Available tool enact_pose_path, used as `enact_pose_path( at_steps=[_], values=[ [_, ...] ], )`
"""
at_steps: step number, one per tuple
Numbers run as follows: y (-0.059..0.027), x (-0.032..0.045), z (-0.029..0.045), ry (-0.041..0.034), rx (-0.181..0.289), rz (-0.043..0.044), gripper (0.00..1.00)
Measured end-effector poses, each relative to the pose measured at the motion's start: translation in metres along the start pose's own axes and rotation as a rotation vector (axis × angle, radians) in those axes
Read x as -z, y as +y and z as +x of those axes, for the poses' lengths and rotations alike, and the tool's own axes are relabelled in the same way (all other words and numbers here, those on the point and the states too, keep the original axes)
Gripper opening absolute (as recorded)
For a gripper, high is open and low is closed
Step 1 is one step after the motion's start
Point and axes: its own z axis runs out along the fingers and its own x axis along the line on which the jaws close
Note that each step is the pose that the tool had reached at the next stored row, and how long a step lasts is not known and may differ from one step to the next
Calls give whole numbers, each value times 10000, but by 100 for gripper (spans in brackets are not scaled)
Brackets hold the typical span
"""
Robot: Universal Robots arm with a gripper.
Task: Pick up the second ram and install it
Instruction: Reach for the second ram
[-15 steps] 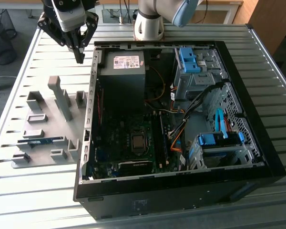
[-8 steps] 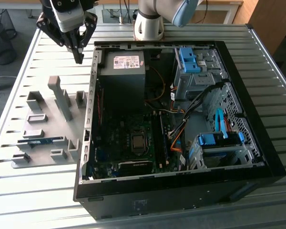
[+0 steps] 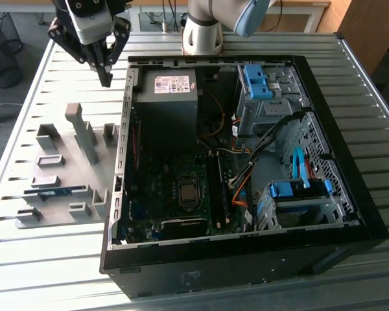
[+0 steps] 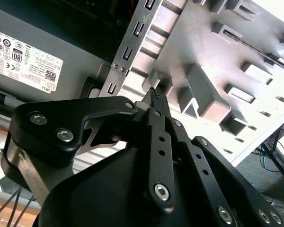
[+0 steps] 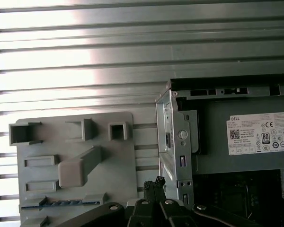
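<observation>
The second ram (image 3: 52, 192) is a slim blue stick lying in a slot of the grey holder tray (image 3: 71, 162), on the exterior view's left. In the first wrist view the second ram (image 5: 61, 203) lies across the tray at the lower left, apart from the fingers. My gripper (image 3: 106, 79) hangs above the tray's far end, beside the computer case's (image 3: 126, 129) left wall and well apart from the ram. Its jaws are shut with nothing between them, as both wrist views show: gripper (image 4: 155, 93), gripper (image 5: 157, 182).
The open case holds a grey power supply (image 3: 168, 103), a motherboard with its memory slots (image 3: 217, 188), cables and light-blue drive brackets (image 3: 256, 81). Upright grey posts (image 3: 84, 133) rise from the tray. The arm's base (image 3: 204, 32) stands behind the case on the slatted table (image 3: 52, 259).
</observation>
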Motion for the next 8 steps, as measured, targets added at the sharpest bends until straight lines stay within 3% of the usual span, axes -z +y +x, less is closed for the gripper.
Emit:
enact_pose_path(
  at_steps=[8],
  values=[
    [-3, -5, 33, 1, -1, 0, 11]
  ],
)
